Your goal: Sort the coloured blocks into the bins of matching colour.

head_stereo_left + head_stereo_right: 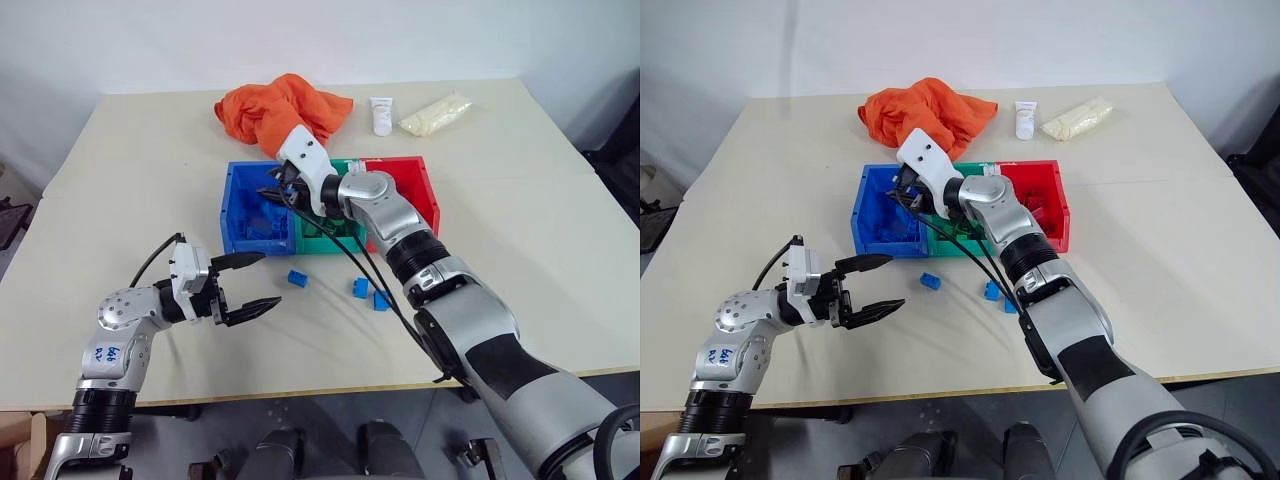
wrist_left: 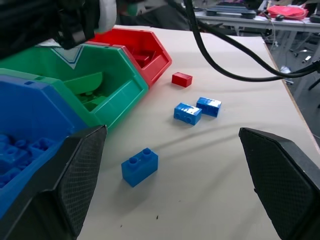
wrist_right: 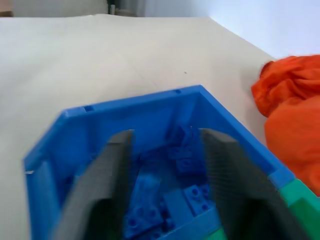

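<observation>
Above the table (image 1: 520,180), the right gripper (image 3: 167,185) is hanging over the blue bin (image 1: 236,205), jaws spread and pinching nothing: likely a drop. The green bin (image 2: 117,80) is holding green pieces, the red bin (image 1: 425,190) red ones. The left gripper (image 1: 250,283) is hovering wide open; next it needs the loose blue block (image 1: 297,278).

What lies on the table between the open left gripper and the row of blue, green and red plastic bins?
One small blue studded brick lies on bare tabletop between the left gripper and the bins, clearest in the left wrist view.
</observation>
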`<action>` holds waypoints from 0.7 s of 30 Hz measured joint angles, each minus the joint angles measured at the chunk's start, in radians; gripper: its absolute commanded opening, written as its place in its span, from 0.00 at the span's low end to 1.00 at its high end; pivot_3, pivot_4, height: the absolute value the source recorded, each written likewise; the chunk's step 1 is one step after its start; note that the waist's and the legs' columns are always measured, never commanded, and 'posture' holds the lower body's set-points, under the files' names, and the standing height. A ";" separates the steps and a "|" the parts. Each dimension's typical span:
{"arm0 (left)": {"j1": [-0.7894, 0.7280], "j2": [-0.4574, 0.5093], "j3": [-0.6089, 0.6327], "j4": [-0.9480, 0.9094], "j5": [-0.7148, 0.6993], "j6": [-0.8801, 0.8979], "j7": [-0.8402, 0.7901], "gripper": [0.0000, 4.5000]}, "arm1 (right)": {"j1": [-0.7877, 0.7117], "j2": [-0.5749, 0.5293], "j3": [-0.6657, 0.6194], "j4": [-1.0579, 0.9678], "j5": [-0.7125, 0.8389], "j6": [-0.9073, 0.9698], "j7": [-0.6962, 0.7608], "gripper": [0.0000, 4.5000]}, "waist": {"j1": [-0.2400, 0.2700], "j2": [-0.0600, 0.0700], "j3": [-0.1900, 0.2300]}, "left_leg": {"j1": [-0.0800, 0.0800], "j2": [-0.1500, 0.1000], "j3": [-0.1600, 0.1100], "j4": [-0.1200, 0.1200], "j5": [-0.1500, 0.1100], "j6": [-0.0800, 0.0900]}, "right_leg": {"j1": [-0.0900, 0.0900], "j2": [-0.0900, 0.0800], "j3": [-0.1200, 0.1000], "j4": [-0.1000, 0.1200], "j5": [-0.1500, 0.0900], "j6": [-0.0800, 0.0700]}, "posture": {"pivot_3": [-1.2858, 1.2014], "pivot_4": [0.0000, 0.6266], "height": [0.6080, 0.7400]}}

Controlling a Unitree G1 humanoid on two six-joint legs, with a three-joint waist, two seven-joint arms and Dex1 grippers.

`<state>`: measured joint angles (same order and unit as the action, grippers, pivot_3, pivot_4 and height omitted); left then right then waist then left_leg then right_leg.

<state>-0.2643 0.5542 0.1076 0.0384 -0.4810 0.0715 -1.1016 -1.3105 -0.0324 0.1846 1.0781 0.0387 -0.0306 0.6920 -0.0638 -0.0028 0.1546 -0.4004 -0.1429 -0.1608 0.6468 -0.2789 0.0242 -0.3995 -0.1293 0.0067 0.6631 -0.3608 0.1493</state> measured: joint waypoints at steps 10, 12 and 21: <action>-0.009 -0.003 -0.010 0.015 0.002 -0.018 -0.007 1.00 | 0.266 -0.230 -0.036 -0.460 0.072 0.036 0.298 0.72 | -0.002 0.000 0.000 | 0.000 -0.001 -0.004 0.001 -0.001 0.000 | 0.002 -0.002 0.001 0.000 0.000 0.000 | 0.52 0.24 1.00; -0.016 -0.004 -0.013 0.024 0.004 -0.023 -0.017 1.00 | 0.396 -0.337 -0.034 -0.646 0.109 0.124 0.383 0.72 | 0.007 0.000 0.000 | -0.002 -0.001 -0.004 0.001 -0.001 0.000 | 0.001 -0.002 0.001 -0.001 0.000 0.000 | 0.52 0.24 1.00; -0.044 -0.005 -0.020 0.120 0.017 -0.058 -0.063 1.00 | 0.835 -0.797 -0.172 -1.160 0.261 0.426 0.566 0.72 | 0.039 0.000 0.000 | -0.002 0.000 0.003 0.003 -0.001 0.000 | -0.001 -0.003 0.001 -0.006 -0.001 -0.001 | 0.52 0.24 1.00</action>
<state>-0.3083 0.5495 0.0878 0.1586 -0.4644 0.0131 -1.1650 -0.4758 -0.8299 0.0123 -0.0823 0.2998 0.3953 1.2576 -0.0250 -0.0027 0.1548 -0.4020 -0.1424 -0.1575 0.6494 -0.2799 0.0242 -0.4003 -0.1324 0.0075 0.6571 -0.3614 0.1483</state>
